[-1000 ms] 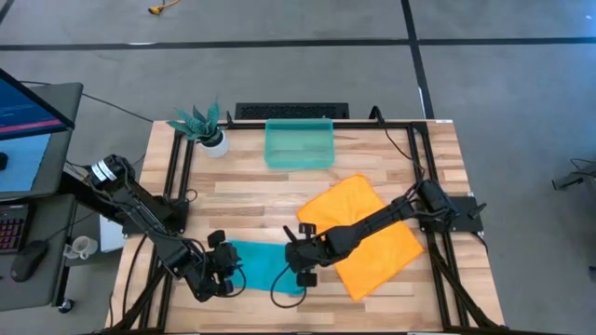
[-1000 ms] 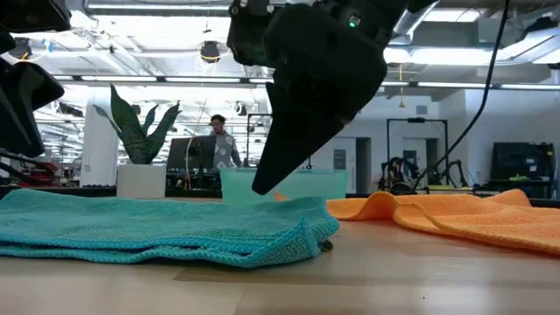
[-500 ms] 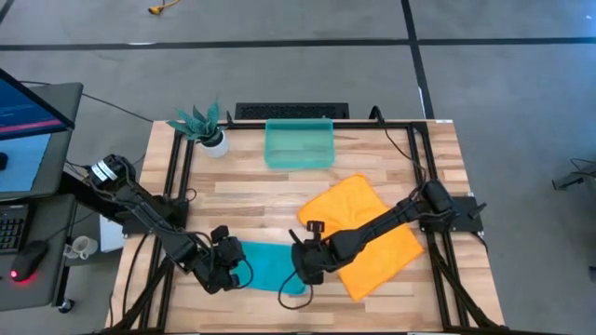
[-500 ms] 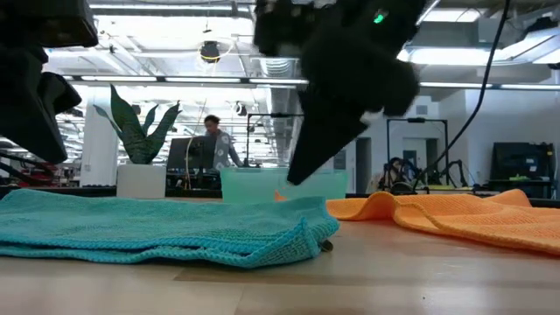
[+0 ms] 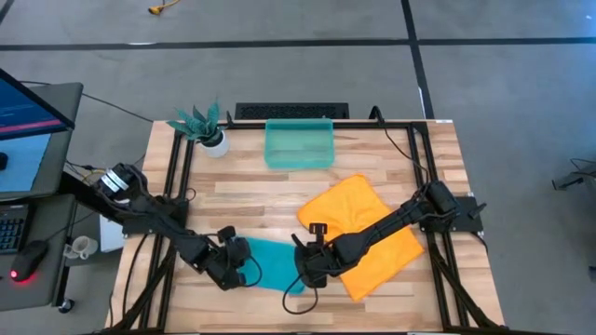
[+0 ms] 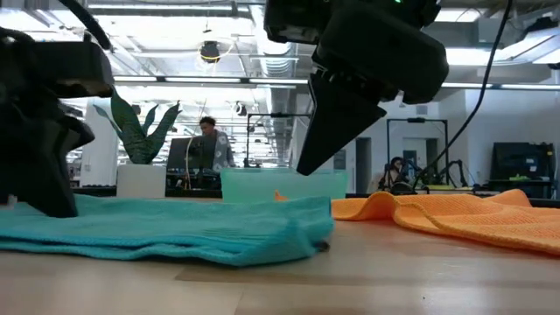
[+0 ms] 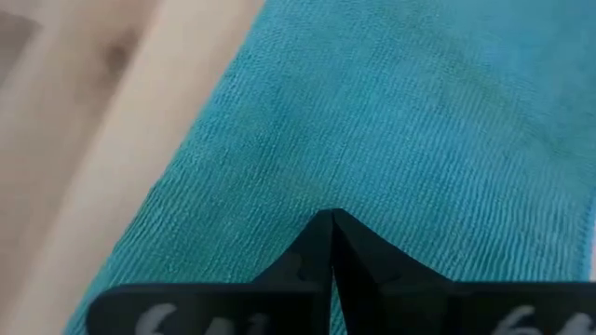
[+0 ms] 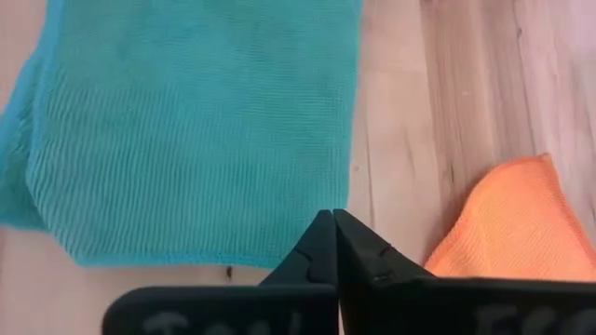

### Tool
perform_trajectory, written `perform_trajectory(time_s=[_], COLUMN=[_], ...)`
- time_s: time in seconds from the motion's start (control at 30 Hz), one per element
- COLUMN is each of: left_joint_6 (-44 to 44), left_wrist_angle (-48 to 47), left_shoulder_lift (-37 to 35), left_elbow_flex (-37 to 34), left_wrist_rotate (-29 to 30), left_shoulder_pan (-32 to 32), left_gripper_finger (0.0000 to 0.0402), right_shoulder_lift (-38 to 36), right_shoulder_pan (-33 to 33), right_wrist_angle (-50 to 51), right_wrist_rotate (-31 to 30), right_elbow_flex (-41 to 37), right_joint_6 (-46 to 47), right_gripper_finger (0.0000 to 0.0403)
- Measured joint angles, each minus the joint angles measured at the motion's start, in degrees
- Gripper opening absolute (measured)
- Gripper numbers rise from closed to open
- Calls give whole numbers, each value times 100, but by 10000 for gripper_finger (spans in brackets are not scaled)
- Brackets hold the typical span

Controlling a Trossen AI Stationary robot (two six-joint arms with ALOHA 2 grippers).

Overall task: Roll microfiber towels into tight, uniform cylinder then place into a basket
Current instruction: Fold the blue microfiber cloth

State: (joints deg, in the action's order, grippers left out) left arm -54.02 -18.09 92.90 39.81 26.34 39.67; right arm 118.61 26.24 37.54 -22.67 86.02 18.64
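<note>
The teal towel (image 5: 272, 265) lies flat near the table's front edge, its right end folded over (image 6: 306, 229). The orange towel (image 5: 368, 228) lies spread to its right, with a rumpled edge (image 6: 385, 208). The teal-green basket (image 5: 300, 144) stands at the far edge. My left gripper (image 5: 240, 263) is shut, tips down on the teal towel's left end. My right gripper (image 5: 305, 272) is shut and hangs a little above the towel's right end (image 8: 279, 233), touching nothing. My left gripper comes down slanting from the table's left, and its shut fingertips (image 7: 332, 223) meet the teal towel's left part (image 7: 279, 186), well inside the edge. In the low view the fingers (image 6: 54, 206) reach the cloth's surface. The towel stays flat on the table.
A potted plant (image 5: 203, 126) stands at the far left corner, beside the basket. Bare wood (image 5: 242, 195) lies between the towels and the basket. A desk with a monitor (image 5: 28, 112) stands left of the table. People show in the room behind.
My left gripper has moved toward the table's right and down onto the teal towel's left end. My right gripper has shifted a little toward the table's right above the towel's right end and tipped. The teal towel lies slightly flatter.
</note>
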Motion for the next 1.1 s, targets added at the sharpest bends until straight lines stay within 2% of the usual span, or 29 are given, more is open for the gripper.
perform_trajectory(time_s=[0.2, 0.4, 0.53, 0.7, 0.8, 0.97, 1.1], left_joint_6=[972, 2122, 2749, 2832, 2701, 2959, 2684], left_wrist_angle=[-879, -1602, -1600, -1537, -876, 1543, 2248], left_shoulder_lift=[-32, -10, -22, -228, -284, 26, 606], left_elbow_flex=[13, -18, -28, 206, 317, 251, 297], left_wrist_rotate=[111, 646, 849, 955, 981, 980, 974], left_shoulder_pan=[-526, -1228, -1629, -1668, -1423, -900, -701], left_gripper_finger=[0, 0, 0, 0, 0, 0, 0], right_shoulder_lift=[0, 0, -13, -195, -325, -387, -386], right_shoulder_pan=[0, 30, 74, 190, 285, 410, 453], right_wrist_angle=[20, 157, 190, 551, 564, 541, 563], right_wrist_rotate=[-9, -235, -353, -715, -927, -1041, -1041], right_elbow_flex=[0, 0, 0, -3, 15, 6, 4], right_joint_6=[179, 481, 512, 893, 1030, 1216, 1493], right_gripper_finger=[13, 11, 9, 14, 13, 11, 15])
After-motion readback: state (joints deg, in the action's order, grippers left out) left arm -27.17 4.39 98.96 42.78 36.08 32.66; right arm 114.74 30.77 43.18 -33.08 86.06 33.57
